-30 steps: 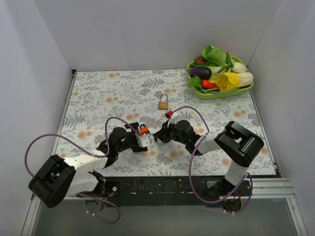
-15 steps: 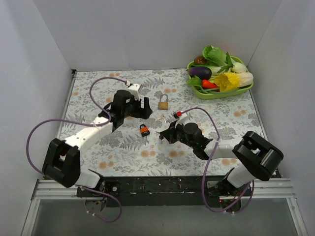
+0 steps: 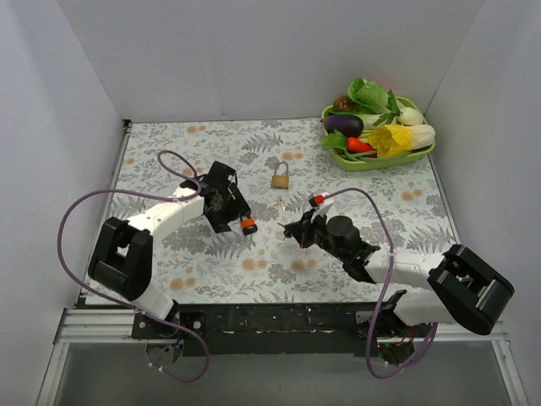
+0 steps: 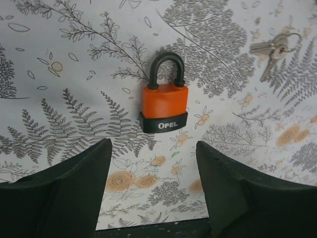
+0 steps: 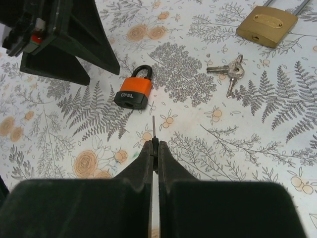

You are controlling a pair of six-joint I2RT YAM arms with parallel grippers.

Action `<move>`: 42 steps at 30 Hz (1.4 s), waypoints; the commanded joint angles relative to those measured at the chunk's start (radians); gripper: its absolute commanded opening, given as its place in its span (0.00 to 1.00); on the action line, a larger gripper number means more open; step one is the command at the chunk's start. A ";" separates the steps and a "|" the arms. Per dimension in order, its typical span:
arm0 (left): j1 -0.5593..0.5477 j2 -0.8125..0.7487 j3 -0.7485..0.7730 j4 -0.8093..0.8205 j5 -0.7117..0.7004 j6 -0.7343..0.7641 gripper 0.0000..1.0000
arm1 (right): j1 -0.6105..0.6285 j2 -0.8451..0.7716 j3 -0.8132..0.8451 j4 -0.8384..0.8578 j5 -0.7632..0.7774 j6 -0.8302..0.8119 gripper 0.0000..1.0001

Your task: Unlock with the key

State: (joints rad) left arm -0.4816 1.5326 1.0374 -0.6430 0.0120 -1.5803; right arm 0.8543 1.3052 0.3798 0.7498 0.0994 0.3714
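An orange padlock [image 3: 248, 225] with a black shackle lies flat on the flowered table; it also shows in the left wrist view [image 4: 163, 106] and the right wrist view [image 5: 133, 92]. My left gripper [image 3: 237, 215] is open just left of it, with the padlock lying beyond the fingertips [image 4: 153, 148]. My right gripper [image 3: 292, 229] is shut on a thin key [image 5: 154, 130], whose blade points at the padlock's keyhole end from a short way off [image 5: 155, 145]. My left fingers [image 5: 74, 39] stand left of the padlock.
A brass padlock [image 3: 280, 178] lies farther back, with a small bunch of keys [image 3: 276, 204] in front of it. A green tray [image 3: 372, 163] of vegetables sits at the back right. White walls enclose the table.
My left arm swung out to the far side and then came down beside the orange padlock. My right gripper drifted slightly right with the key. The padlock stayed put.
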 commanded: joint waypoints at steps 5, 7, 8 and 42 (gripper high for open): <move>-0.008 0.227 0.206 -0.168 0.000 -0.199 0.68 | 0.014 -0.138 -0.085 0.037 0.036 -0.049 0.01; -0.006 0.279 0.249 -0.185 -0.030 -0.195 0.69 | 0.014 -0.162 -0.094 0.026 0.045 -0.063 0.01; -0.008 0.291 0.262 -0.194 -0.024 -0.195 0.70 | 0.014 -0.181 -0.102 0.023 0.051 -0.068 0.01; -0.075 0.583 0.504 -0.380 -0.057 -0.096 0.19 | 0.015 -0.253 -0.142 0.019 0.102 -0.117 0.01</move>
State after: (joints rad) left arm -0.5423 2.0907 1.5501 -1.0435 -0.0246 -1.6894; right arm 0.8654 1.0714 0.2314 0.7395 0.1852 0.2665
